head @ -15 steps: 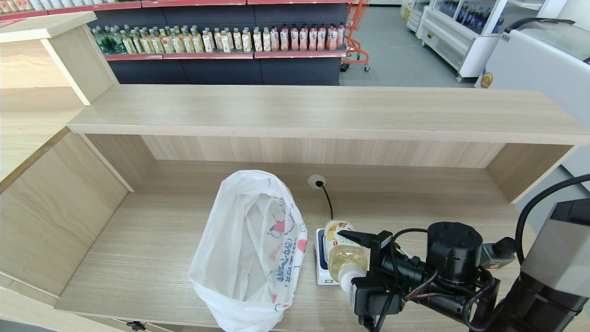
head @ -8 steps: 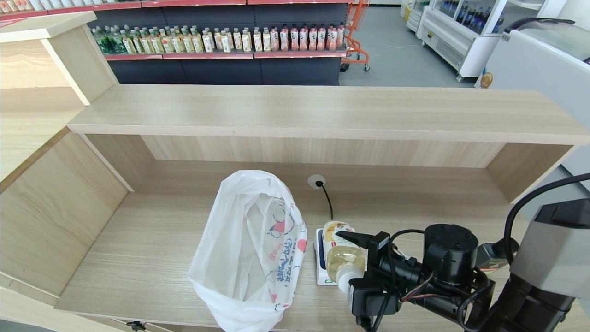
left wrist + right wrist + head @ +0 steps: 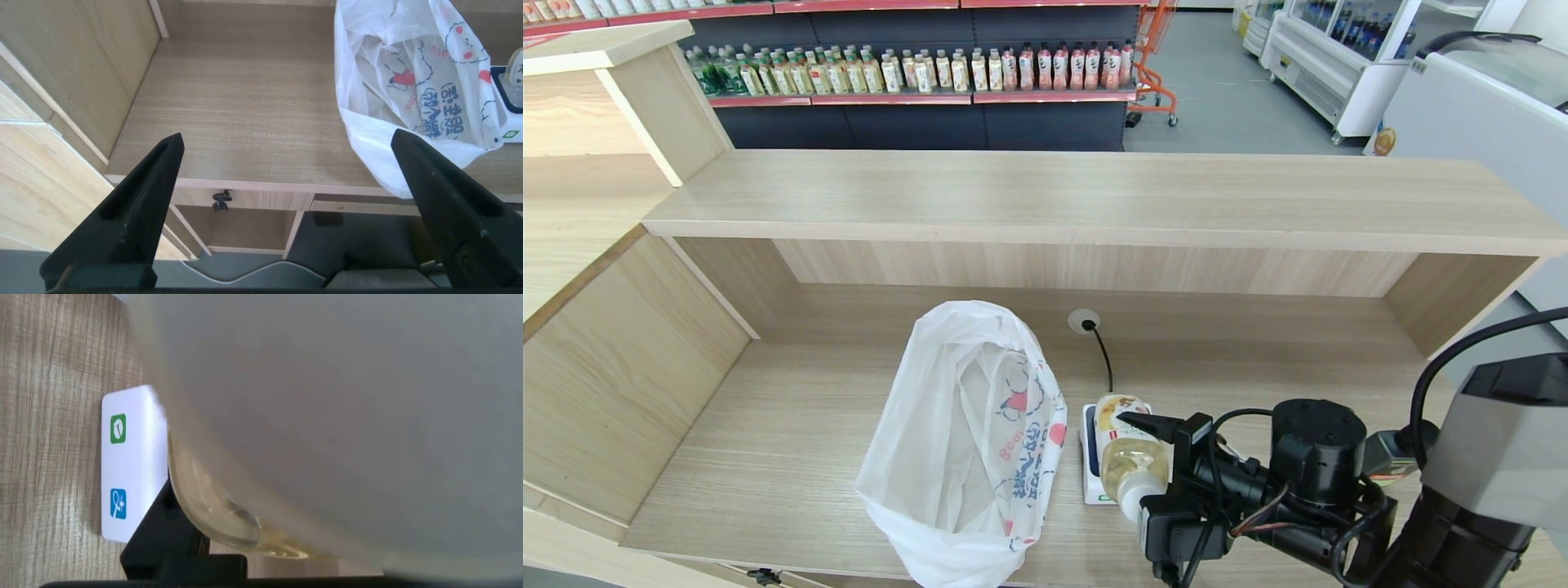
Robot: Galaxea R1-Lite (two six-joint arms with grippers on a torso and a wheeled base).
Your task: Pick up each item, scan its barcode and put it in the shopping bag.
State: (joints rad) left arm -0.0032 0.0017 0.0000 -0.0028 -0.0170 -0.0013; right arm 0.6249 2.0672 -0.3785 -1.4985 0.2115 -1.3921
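left gripper (image 3: 288, 139): fingers spread wide, nothing between them, hanging above the front edge of the counter (image 3: 245, 106), well apart from the task items

shopping bag (image 3: 964, 441): white plastic with red and blue print, standing on the counter left of centre, mouth open upward; can't tell if anything is inside

scanner (image 3: 1089, 469): small flat white unit lying on the counter just right of the bag, 2 icons (1 green, 1 blue) on its top face in the right wrist view; black cable (image 3: 1103, 357) runs from it back to a round grommet (image 3: 1084, 320) in the counter

bottle (image 3: 1129, 453): clear, yellowish liquid, white cap, printed label at the far end; roughly horizontal, cap toward the robot, over the scanner's right half; touching the scanner or just above it, can't tell

right gripper (image 3: 1145, 474): clamped on the bottle around its body, 1 finger lying across the top of the bottle, arm coming in from the right
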